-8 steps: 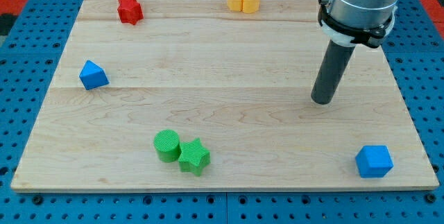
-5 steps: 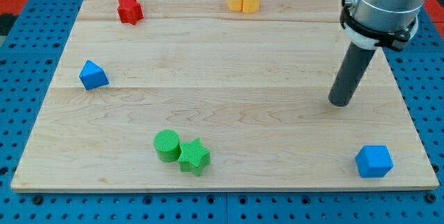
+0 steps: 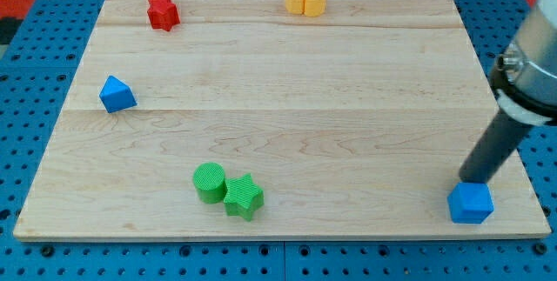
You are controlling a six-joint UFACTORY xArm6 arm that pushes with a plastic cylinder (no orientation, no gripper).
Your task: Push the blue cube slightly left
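Note:
The blue cube (image 3: 471, 204) sits near the bottom right corner of the wooden board (image 3: 278, 124). My tip (image 3: 474, 177) stands just above the cube in the view, at its upper edge, touching or almost touching it. The dark rod slants up to the view's right edge.
A blue triangular block (image 3: 116, 95) lies at the left. Two red blocks (image 3: 162, 8) sit at the top left, two yellow blocks (image 3: 305, 0) at the top middle. A green cylinder (image 3: 209, 182) and a green star (image 3: 244, 197) touch at the bottom middle.
My tip has moved right and down the view, from the board's middle right to just above the blue cube. No block has visibly moved.

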